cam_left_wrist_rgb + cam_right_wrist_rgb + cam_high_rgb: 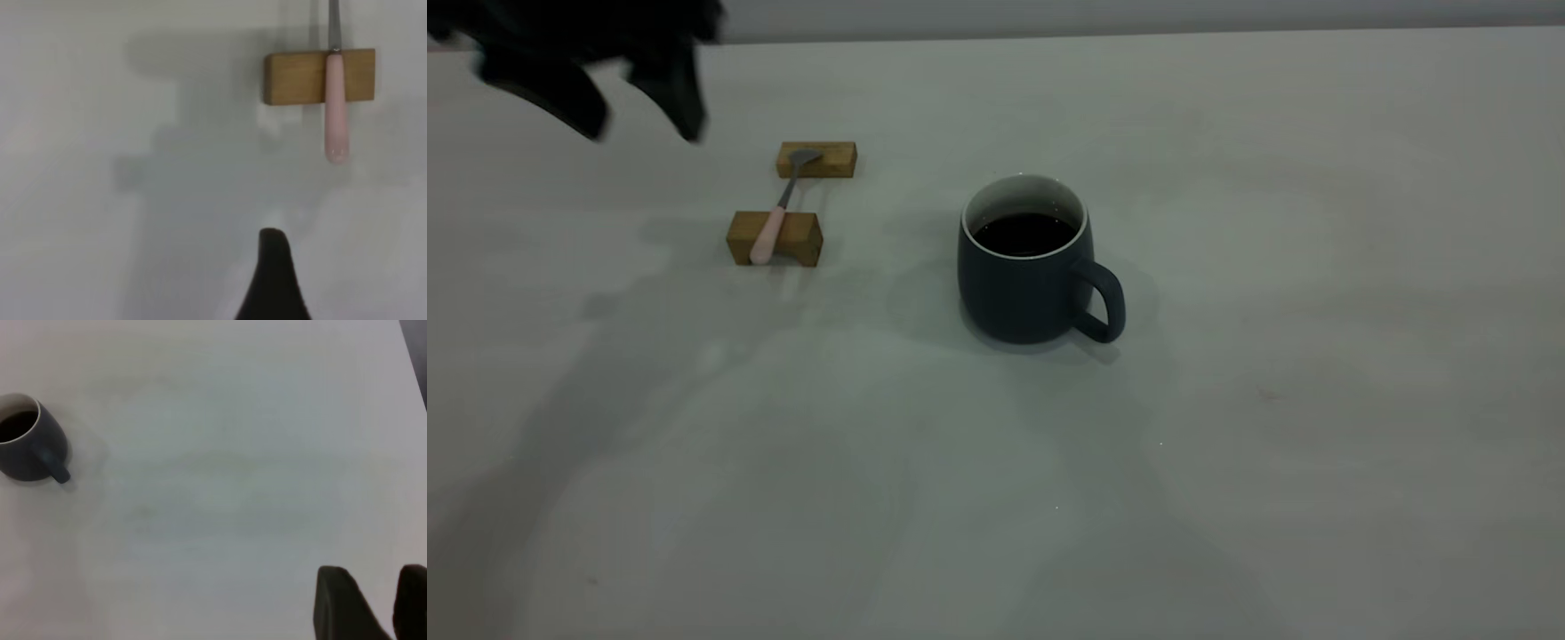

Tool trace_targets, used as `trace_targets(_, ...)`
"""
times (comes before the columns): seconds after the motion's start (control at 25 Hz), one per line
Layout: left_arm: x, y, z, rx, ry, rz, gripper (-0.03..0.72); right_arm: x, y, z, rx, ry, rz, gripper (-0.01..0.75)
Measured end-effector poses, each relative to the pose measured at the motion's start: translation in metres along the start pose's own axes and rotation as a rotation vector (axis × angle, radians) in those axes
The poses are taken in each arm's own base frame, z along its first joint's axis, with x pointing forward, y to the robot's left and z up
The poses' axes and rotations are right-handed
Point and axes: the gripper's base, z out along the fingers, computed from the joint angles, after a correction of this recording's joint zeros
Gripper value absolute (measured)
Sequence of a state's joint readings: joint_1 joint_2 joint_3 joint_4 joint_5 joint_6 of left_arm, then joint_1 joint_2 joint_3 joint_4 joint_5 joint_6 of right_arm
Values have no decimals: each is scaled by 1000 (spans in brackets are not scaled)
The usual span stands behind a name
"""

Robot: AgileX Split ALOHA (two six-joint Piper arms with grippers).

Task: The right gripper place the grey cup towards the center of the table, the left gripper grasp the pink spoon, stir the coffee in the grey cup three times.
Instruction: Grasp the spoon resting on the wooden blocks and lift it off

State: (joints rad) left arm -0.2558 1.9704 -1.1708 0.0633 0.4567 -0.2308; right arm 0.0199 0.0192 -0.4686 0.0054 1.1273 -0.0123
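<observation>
The grey cup (1024, 276) stands upright near the middle of the table (1227, 489), its handle turned toward the right side and the near edge, its white inner wall ringing dark, glossy coffee (1024, 234). Left of it, well apart, the pink spoon (775, 220) lies bridging two wooden blocks (775, 238) (bowl on the far block, pink handle across the near one). The left gripper (645, 120) hangs above the table's far left corner, fingers spread wide and empty. The right gripper (373, 600) sits away from the cup, its fingers slightly apart, holding nothing.
</observation>
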Motion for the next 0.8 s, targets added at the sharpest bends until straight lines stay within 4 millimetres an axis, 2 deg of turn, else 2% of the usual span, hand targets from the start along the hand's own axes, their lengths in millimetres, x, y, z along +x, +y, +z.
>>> trace_targets(0.24,-3,-14,53,-5,84,18,653,0,0,0,0,0,1,238)
trace_targets(0.56,-6,-20,95,-7,132,14,636,0,0,0,0,0,1,238)
trace_targets(0.72,-7,-21,108,-5,144,7,554,0,0,0,0,0,0,238)
trace_targets(0.8,-8,-21,110,-3,135,7,460,0,0,0,0,0,0,238)
